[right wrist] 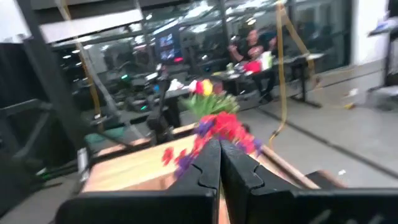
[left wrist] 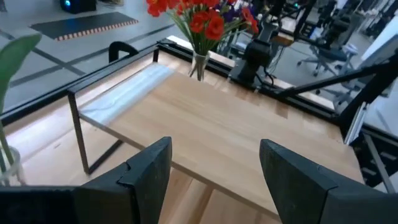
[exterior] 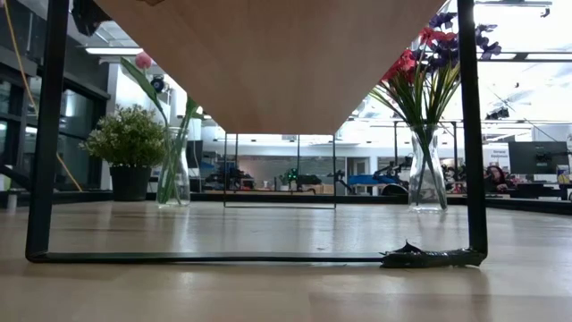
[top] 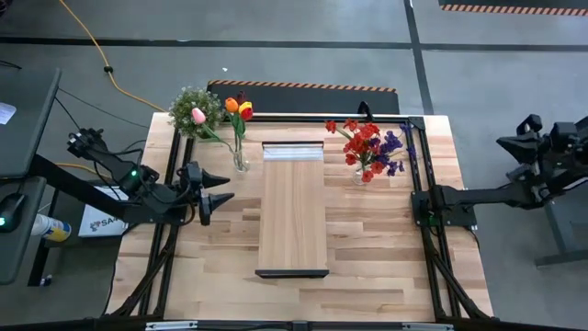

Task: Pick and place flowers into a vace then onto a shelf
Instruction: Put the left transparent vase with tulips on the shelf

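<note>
My left gripper (top: pixel 228 195) hangs spread and empty left of the shelf (top: pixel 292 207); tulips (top: pixel 237 108) and red-purple flowers (top: pixel 367 145) stand in vases flanking its far end. My right gripper (top: pixel 507 142), pressed together, waits beyond the table's right edge. Low view: floor under the shelf lies open. Left wrist: fingers (left wrist: pixel 149 171) face the shelf's long edge. Writing I can make out: "SA" at the start of the lettering on a white box left of the table.

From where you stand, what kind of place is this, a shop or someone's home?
Neither, most likely: it looks like a lab or open-plan workshop. Beyond the wooden table are desks with a seated person, ceiling strip lights and hazard-striped floor mats.
</note>
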Controlling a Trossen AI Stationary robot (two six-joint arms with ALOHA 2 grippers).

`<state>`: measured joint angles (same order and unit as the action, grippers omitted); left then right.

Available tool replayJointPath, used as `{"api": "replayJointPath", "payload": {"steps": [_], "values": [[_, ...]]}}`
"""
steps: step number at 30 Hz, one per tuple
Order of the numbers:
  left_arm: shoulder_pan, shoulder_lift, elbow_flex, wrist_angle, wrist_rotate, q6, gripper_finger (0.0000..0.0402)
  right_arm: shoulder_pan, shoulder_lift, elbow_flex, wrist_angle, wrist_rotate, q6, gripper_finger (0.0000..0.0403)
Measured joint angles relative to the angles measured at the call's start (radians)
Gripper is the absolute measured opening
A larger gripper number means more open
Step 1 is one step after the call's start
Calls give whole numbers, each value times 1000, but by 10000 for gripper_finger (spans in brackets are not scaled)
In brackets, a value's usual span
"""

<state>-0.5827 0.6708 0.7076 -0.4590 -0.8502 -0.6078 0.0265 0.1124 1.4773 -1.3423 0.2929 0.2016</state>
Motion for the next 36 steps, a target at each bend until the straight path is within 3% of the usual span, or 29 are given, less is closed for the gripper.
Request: {"api": "replayJointPath", "payload": {"steps": [14,25,36], "values": [[0,-173,-224,186,-16,41,276,0,-102,-191,54,-256,-153,2],[0,-280,-315,199,3,80,276,0,-101,-221,149,-330,-182,4],[0,-369,-397,233,5,80,276,0,-105,-369,244,-349,-160,6]]}}
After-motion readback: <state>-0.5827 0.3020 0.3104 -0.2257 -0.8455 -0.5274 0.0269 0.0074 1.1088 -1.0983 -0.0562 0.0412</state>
